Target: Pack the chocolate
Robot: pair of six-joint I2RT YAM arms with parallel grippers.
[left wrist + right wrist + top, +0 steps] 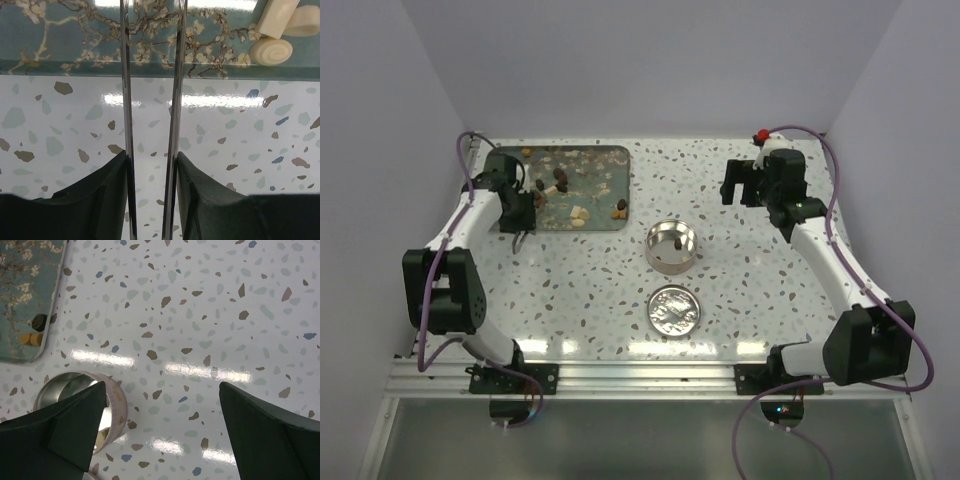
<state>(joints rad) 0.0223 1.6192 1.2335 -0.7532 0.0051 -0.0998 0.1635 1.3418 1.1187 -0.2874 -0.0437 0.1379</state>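
The chocolate (561,180) lies scattered on the floral tray (605,160) at the table's far left corner, some pieces in the round tin (672,246) (mid-table). The left gripper (151,75) hovers narrow at the tray's near edge; the right gripper (162,432) gapes wide, empty.

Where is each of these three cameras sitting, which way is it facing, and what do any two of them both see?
Top external: above and behind the bases, looking down on the table; both arms show.
Left wrist: low, facing the tray edge; its own left gripper, with thin blades nearly together, shows.
Right wrist: angled down at the table; its own right gripper shows, fingers wide apart.
Shared: the right wrist and top views both show the tin and tray.
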